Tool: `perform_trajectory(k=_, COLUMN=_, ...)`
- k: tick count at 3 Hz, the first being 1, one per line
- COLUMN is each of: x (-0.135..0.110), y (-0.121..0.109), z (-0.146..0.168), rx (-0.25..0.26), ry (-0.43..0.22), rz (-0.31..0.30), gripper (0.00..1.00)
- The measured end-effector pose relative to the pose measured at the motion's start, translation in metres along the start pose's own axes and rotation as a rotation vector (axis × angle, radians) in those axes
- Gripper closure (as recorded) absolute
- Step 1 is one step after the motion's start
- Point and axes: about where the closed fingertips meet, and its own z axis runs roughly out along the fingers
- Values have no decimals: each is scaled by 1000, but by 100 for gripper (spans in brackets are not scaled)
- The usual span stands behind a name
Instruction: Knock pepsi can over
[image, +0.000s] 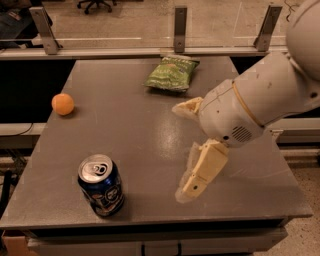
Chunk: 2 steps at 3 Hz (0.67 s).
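The pepsi can (101, 186) is dark blue with a silver top and pull tab. It stands upright near the front left of the grey table (125, 125). My gripper (179, 151) hangs over the table's front right part, to the right of the can and clear of it. Its two cream fingers are spread apart with nothing between them. One fingertip (186, 191) points down toward the front edge, and the other finger (186, 108) lies higher and further back. The white arm (270, 100) comes in from the right.
A green chip bag (171, 73) lies at the back centre of the table. An orange ball (63, 104) sits near the left edge. A railing with metal posts (180, 27) runs behind the table. The table's front edge is just below the can.
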Motion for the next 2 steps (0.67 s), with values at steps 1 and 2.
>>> perform_trajectory(k=1, x=-22, y=9, z=35, rx=-61, ry=-142, rz=13, gripper=0)
perform_trajectory(k=2, x=-44, y=20, z=60, rx=-107, ry=-253, rz=18, gripper=0)
